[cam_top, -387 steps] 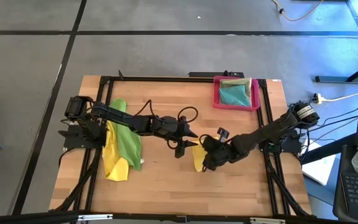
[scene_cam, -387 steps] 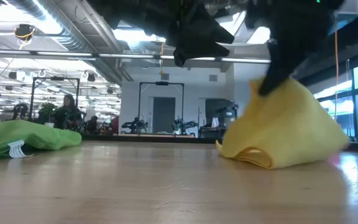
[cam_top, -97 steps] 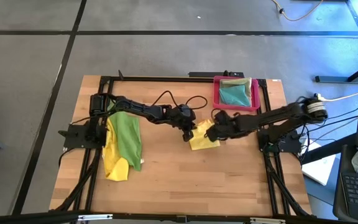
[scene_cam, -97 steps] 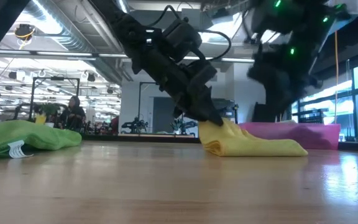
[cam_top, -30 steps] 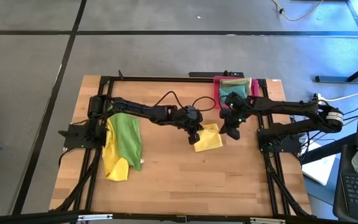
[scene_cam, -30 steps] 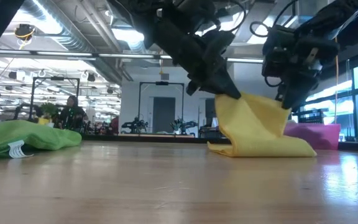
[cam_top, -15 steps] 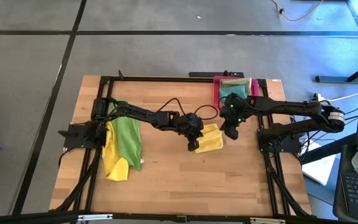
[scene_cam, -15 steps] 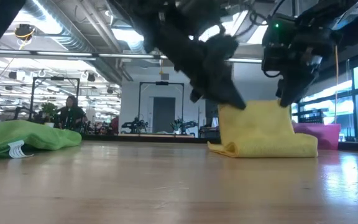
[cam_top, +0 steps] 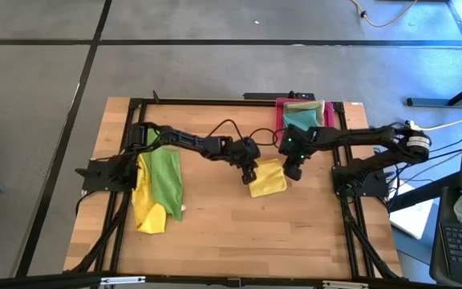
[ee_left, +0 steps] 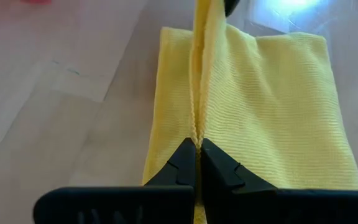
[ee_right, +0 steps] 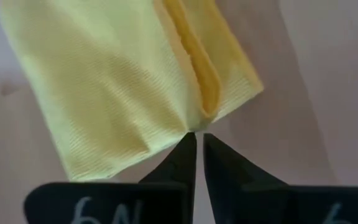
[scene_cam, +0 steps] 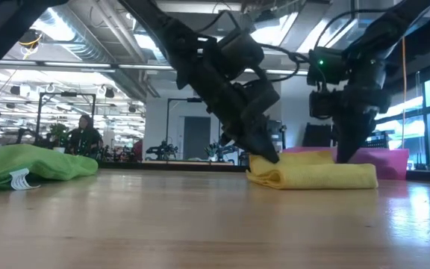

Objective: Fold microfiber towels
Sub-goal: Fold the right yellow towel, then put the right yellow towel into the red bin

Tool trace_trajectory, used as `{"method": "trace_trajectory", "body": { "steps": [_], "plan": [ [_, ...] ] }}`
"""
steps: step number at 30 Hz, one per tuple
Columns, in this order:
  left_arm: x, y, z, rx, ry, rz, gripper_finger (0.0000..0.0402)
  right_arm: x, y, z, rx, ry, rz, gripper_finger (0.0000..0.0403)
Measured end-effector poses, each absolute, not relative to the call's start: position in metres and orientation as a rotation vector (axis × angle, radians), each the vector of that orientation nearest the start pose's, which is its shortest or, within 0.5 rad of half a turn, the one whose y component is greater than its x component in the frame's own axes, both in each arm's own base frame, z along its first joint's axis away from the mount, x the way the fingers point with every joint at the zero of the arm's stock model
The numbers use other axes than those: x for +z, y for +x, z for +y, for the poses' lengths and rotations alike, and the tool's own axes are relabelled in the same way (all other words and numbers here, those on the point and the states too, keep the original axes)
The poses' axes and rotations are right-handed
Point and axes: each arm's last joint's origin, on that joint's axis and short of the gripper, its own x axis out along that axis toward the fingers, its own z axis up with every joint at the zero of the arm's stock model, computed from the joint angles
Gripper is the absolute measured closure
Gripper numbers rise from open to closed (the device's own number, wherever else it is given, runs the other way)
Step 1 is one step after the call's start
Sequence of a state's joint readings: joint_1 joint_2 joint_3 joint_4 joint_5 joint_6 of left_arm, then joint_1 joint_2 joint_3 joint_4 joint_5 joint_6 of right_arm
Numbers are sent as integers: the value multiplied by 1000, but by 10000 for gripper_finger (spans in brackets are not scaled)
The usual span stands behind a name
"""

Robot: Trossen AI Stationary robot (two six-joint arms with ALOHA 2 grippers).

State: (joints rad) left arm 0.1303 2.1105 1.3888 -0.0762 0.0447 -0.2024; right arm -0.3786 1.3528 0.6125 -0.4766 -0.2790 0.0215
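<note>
Yellow microfiber, folded into a flat soft rectangle, lies near the middle of the bare wooden table (cam_top: 215, 233), and this folded yellow towel (cam_top: 268, 178) has both grippers at it. The left gripper (cam_top: 249, 174) comes in low from the towel's left side; in the left wrist view its two dark fingers (ee_left: 182, 163) are pressed together on a raised ridge of the yellow cloth, pinching that fold. The right gripper (cam_top: 293, 170) stands at the towel's right side, tilted down, and in the right wrist view its fingertips (ee_right: 185, 149) sit almost closed, with a thin gap between them, right at the point where the cloth's corner gathers; whether they grip the cloth or only touch it I cannot tell. From table height the towel (scene_cam: 312, 176) lies flat in layers, the left gripper (scene_cam: 267, 155) slanting down onto its left end and the right gripper (scene_cam: 345, 153) upright at its far side. Over at the table's left edge a long bright green cloth (cam_top: 163, 178) lies loosely bunched over a second yellow cloth (cam_top: 148, 210), partly under the left arm's base. Farther back, at the table's far right corner, a rigid pink-red rectangular tray (cam_top: 280, 128) holds a teal cloth (cam_top: 303, 123) on a pale olive green one (cam_top: 308, 105).
</note>
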Motion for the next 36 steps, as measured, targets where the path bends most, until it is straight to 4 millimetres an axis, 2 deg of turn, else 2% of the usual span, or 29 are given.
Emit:
{"method": "trace_trajectory", "body": {
  "steps": [7, 11, 17, 24, 30, 36],
  "plan": [
    [144, 443, 60, 137, -256, 787, 401, 148, 213, -77, -129, 386, 1105, 392],
    [143, 442, 58, 135, -254, 801, 393, 149, 209, -76, -171, 461, 1126, 386],
    [143, 442, 56, 96, -265, 803, 339, 160, 196, -70, -213, 540, 1160, 342],
    [146, 439, 70, 198, -274, 794, 270, 187, 186, -65, -241, 616, 1020, 280],
    [152, 436, 81, 251, -305, 796, 264, 199, 182, -58, -253, 788, 954, 239],
    [185, 428, 78, 256, -305, 843, 264, 189, 190, -51, -356, 961, 1013, 214]
  ]
}}
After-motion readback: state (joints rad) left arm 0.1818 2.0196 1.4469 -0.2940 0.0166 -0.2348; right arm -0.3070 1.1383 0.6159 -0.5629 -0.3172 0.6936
